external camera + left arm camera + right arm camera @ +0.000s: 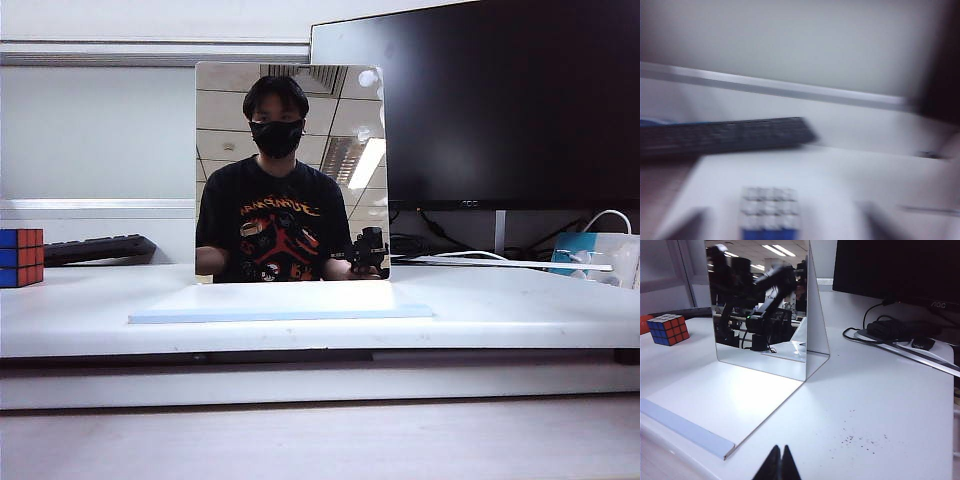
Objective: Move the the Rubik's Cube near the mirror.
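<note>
The Rubik's Cube (20, 257) sits at the far left edge of the white table, well apart from the mirror (290, 170), which stands upright mid-table on its flat pale-blue base (280, 302). Neither gripper shows in the exterior view. In the blurred left wrist view the Rubik's Cube (770, 212) lies straight ahead, pale face up and blue face toward the camera. My left gripper (780, 214) is open, with a dark finger on either side of the cube and clear of it. My right gripper (780, 452) is shut and empty, well above the table in front of the mirror (762, 305). The Rubik's Cube (668, 329) sits to the left of the mirror.
A black keyboard (98, 248) lies behind the cube. The large black monitor (500, 100) stands at the back right, with cables (895, 330) and a blue box (590, 255) under it. Dark specks (860, 440) dot the table near my right gripper.
</note>
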Robot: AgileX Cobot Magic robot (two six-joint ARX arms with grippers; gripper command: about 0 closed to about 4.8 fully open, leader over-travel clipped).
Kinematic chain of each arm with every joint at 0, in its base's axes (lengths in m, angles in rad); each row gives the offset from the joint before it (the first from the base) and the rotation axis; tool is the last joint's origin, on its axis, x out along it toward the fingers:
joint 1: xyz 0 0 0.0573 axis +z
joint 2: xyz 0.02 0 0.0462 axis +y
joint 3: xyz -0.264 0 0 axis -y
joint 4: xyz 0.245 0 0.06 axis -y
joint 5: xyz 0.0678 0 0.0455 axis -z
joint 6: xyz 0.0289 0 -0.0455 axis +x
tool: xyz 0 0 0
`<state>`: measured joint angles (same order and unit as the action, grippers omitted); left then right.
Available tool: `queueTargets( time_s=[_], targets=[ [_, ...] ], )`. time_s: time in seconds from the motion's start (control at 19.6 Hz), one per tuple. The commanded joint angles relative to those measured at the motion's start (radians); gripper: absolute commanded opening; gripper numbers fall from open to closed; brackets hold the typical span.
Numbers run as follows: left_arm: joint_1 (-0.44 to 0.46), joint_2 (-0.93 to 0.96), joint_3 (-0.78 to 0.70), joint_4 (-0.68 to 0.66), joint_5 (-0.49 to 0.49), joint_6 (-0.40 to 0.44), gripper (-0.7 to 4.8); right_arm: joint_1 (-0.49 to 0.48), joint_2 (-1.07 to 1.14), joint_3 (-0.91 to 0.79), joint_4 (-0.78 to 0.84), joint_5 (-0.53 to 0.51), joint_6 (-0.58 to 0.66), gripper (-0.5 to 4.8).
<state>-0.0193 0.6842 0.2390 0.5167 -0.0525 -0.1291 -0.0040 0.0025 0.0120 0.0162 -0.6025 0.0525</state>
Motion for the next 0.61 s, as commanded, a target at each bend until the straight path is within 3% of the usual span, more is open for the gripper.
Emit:
queueTargets(
  time_s=[0.05, 0.25, 0.61],
  targets=[
    [0.0, 0.345, 0.068, 0.224, -0.015, 0.095, 4.79, 0.0, 0.0, -0.005, 0.011, -0.002, 0.003, -0.01],
    [0.0, 0.687, 0.161, 0.397, -0.064, 0.092, 4.79, 0.0, 0.0, -0.005, 0.011, -0.002, 0.003, -0.01],
    [0.0, 0.906, 0.264, 0.38, -0.064, 0.092, 4.79, -0.002, 0.0, -0.005, 0.011, 0.001, 0.003, -0.01]
  ],
)
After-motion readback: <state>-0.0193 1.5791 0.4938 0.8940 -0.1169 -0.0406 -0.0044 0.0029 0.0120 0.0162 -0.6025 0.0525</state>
